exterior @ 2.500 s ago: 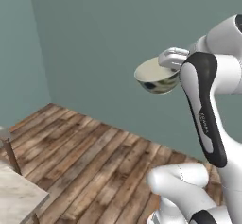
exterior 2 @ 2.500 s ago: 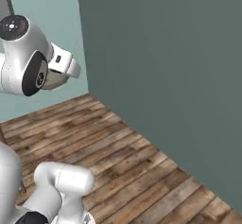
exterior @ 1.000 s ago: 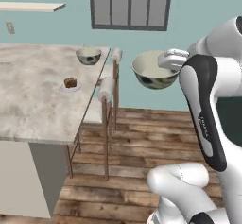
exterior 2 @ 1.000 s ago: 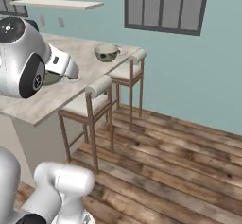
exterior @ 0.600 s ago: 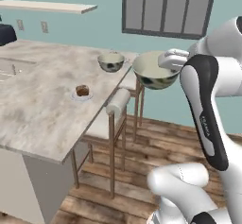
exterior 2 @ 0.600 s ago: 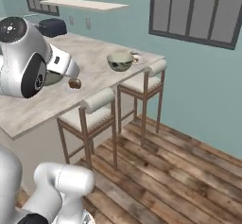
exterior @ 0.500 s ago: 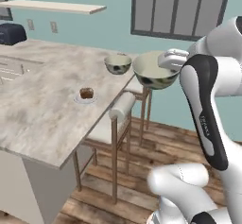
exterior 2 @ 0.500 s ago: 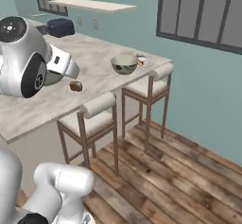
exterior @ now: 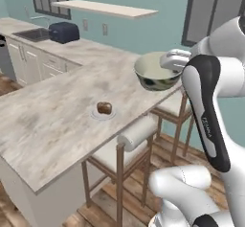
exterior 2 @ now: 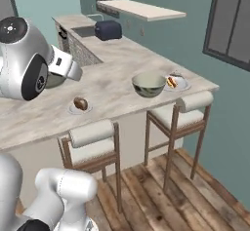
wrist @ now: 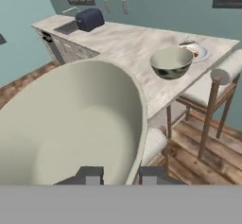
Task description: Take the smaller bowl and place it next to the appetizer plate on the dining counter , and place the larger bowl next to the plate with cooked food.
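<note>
The veined beige marble surface (exterior 2: 117, 86) of the dining island spans the middle, wooden stools (exterior 2: 178, 118) with cylindrical pale cushions along its edge. The pincer (wrist: 120, 176) is closed tight on the rim of a round, deep, cream-lined bowl (exterior: 157, 71), held in the air. Its mottled grey-green twin (exterior 2: 148, 85) rests on the marble, with a white food plate (exterior 2: 177, 82) just beside it at 2 o'clock. A small plate with a brown morsel (exterior 2: 79, 104) sits at 8 o'clock.

- Held bowl (exterior: 156, 72): grey-green mottled outside, pale cream inside.
- Second bowl (exterior 2: 148, 85) on worktop: same mottled glaze, cream interior.
- Worktop (exterior: 52, 120): beige-grey veined marble.
- Stool cushions (exterior 2: 92, 132): pale; frames brown wood.
- Walls (exterior 2: 185, 25): teal.
- Floor (exterior 2: 161, 201): brown planks.
- Toaster (exterior: 63, 31): dark blue.
- Small plate (exterior: 104, 113) at 8 o'clock of held bowl: white, brown item on it.
</note>
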You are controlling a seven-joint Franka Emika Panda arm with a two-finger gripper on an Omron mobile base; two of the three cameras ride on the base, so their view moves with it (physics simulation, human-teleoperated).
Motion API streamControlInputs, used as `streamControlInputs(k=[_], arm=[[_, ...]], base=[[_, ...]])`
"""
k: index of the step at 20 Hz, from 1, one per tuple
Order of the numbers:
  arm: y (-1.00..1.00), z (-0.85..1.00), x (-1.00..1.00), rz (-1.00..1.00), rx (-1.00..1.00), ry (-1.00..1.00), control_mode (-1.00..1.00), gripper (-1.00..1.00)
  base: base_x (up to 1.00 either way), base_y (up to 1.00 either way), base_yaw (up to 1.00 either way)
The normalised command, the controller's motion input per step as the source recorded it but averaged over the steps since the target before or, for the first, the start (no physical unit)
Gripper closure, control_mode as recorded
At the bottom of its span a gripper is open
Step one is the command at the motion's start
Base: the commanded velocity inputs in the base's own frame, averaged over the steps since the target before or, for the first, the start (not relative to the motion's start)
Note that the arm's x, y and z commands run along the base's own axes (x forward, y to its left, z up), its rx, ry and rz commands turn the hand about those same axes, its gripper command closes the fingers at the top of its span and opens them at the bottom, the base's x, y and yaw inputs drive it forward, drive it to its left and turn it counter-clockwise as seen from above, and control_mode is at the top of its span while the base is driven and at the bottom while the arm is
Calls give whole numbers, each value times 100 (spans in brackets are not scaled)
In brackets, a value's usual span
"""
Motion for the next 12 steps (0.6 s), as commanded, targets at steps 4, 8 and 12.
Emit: streamControlInputs(k=[4, 8, 12], arm=[[0, 0, 0, 0, 0, 0, 100, 100], [0, 0, 0, 0, 0, 0, 100, 100], [0, 0, 0, 0, 0, 0, 100, 100]], base=[[100, -36, 59], [95, -15, 62], [83, -11, 58]])
